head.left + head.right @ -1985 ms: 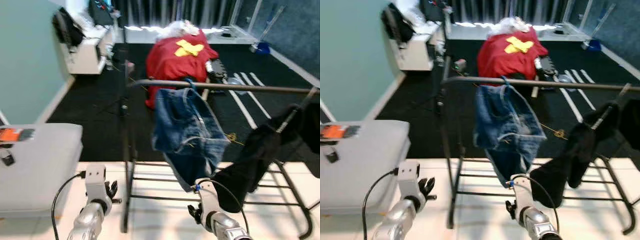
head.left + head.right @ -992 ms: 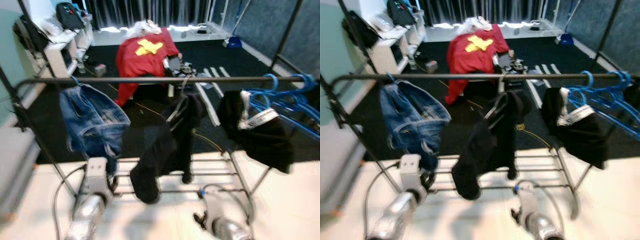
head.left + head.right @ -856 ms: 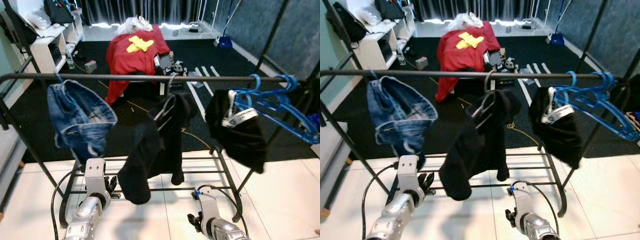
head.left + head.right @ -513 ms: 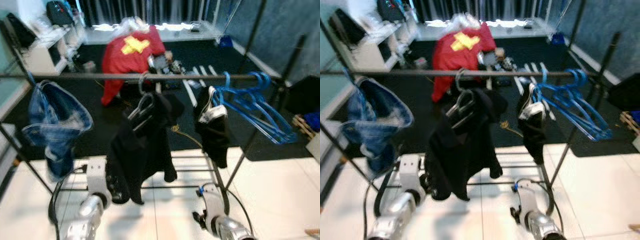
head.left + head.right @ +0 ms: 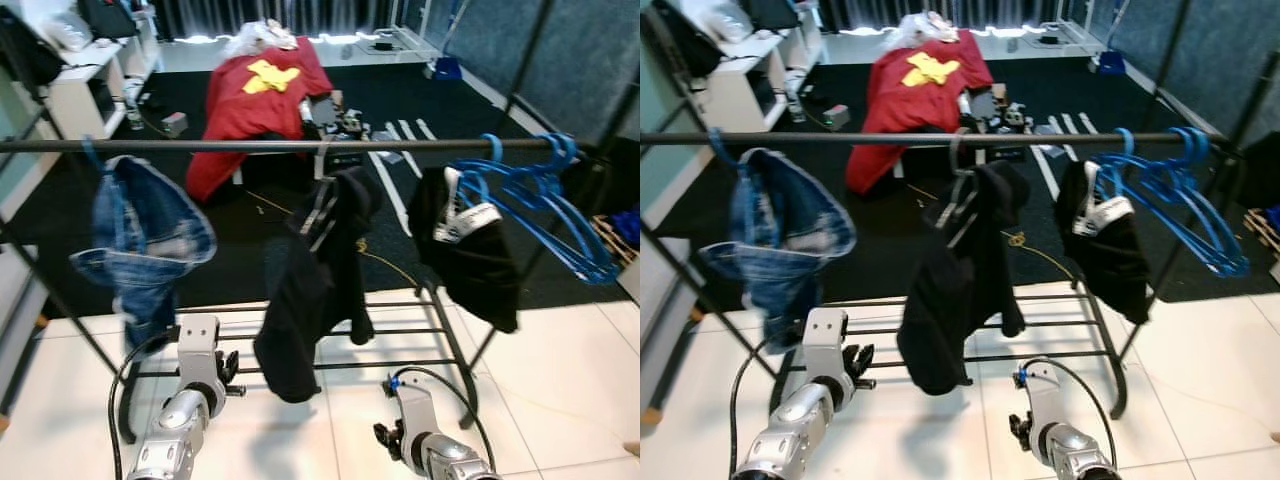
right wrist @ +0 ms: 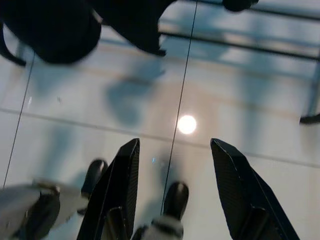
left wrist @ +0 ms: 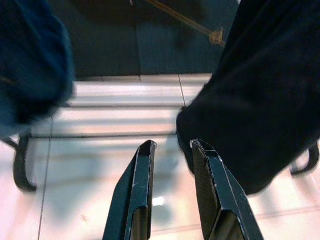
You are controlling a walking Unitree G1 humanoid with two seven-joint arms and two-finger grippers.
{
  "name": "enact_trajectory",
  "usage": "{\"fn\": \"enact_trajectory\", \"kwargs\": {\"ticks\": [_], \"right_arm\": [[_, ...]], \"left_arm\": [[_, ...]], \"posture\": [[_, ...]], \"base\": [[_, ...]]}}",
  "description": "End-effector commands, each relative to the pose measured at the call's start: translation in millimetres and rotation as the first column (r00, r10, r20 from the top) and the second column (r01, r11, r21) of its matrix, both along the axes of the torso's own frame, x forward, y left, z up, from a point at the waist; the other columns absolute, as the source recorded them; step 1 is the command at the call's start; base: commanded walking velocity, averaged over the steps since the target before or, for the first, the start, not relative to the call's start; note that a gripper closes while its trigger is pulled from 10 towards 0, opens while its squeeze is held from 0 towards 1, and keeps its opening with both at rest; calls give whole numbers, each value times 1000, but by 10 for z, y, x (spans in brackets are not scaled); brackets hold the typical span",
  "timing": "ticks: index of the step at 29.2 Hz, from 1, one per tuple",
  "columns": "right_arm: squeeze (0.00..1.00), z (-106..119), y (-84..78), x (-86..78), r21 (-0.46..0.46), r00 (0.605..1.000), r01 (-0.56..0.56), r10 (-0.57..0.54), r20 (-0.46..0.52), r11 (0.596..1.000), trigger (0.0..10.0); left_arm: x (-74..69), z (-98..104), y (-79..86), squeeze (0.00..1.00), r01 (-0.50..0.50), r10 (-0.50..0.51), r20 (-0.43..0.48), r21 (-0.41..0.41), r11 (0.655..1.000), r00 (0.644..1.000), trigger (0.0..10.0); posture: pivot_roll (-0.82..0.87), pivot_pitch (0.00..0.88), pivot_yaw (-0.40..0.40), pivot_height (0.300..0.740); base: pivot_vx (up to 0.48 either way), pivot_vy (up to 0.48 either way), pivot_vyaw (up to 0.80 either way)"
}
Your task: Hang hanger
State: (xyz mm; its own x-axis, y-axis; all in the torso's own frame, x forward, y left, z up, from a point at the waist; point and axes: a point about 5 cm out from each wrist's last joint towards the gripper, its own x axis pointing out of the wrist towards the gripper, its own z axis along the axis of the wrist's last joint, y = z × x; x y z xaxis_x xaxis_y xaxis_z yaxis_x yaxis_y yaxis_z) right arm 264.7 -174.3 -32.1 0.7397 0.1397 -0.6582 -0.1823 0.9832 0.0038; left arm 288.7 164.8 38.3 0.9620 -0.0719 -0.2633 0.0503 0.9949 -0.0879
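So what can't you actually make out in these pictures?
- Whether the left claw holds anything: nothing shows between its narrowly parted fingers, though the wrist view cuts off their bases.
- How many blue hangers there are: they overlap in the eye views.
- What lies under the red cloth: it covers it.
- The jeans' hanger: denim hides most of it.

— What lies beyond the white tiles?

— A black carpet (image 5: 250, 250), with a red cloth (image 5: 255, 110) bearing a yellow mark heaped on it.

— And to the robot's left?

— A white shelf unit (image 5: 85, 95) with dark bags on top. A blue wall (image 5: 590, 50) stands on the other side.
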Motion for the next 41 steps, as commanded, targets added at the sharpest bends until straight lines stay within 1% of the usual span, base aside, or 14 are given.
{"fn": "enact_trajectory", "kwargs": {"ticks": [1,3,6,7,9,10,13,14,16,22,25,32,34,41], "right_arm": [[0,126,-89,109,-1,989,83,-83,119,997,10000],[0,301,-175,234,7,947,186,-181,264,983,10000],[0,387,-216,281,12,918,231,-222,329,973,10000],[0,502,-256,340,19,880,268,-253,402,963,10000],[0,502,-256,340,19,880,268,-253,402,963,10000],[0,646,-283,412,33,837,286,-267,478,958,10000],[0,838,-288,508,49,789,277,-256,558,960,10000],[0,1028,-265,599,62,747,243,-227,625,968,10000],[0,1191,-187,686,89,724,174,-188,663,981,10000],[0,1394,-14,775,102,693,52,-109,712,993,10000],[0,1462,84,796,141,680,23,-119,724,990,10000],[0,1565,85,800,141,648,33,-128,751,989,10000],[0,1607,35,790,83,635,55,-99,766,995,10000],[0,1583,92,738,116,652,8,-93,752,993,10000]], "left_arm": [[30,135,-51,0,30,-31,85,8,1000,996,10000],[42,243,-128,0,88,-86,149,-5,996,985,10000],[29,283,-174,0,130,-123,176,-26,991,977,10000],[28,342,-222,0,158,-144,203,-56,986,969,10000],[28,342,-222,0,158,-144,203,-56,986,969,10000],[46,416,-278,0,192,-172,231,-68,979,958,10000],[104,545,-335,0,213,-185,269,-80,974,945,10000],[199,704,-352,0,193,-155,309,-96,977,938,10000],[304,865,-332,0,152,-116,338,-84,985,934,10000],[396,1056,-275,0,113,-93,377,-31,993,921,10000],[350,1059,-305,0,177,-162,395,-2,984,904,10000],[305,1049,-394,0,224,-187,400,-47,974,897,10000],[327,1136,-449,0,247,-188,416,-92,965,890,10000],[310,1143,-362,0,198,-145,407,-90,976,902,10000]], "posture": [[97,29,8,740],[100,27,7,740],[95,25,14,740],[93,19,16,740],[93,19,16,740],[88,16,14,740],[81,16,12,740],[84,22,7,740],[87,26,5,740],[89,30,12,740],[80,25,23,740],[71,28,36,740],[87,41,31,740],[99,60,36,740]], "base": [[0,0,0],[0,0,0],[0,0,0],[0,0,0],[0,0,0],[0,0,0],[0,0,0],[0,0,0],[0,0,0],[0,0,0],[0,0,0],[188,0,0],[367,0,800],[433,0,343]]}}
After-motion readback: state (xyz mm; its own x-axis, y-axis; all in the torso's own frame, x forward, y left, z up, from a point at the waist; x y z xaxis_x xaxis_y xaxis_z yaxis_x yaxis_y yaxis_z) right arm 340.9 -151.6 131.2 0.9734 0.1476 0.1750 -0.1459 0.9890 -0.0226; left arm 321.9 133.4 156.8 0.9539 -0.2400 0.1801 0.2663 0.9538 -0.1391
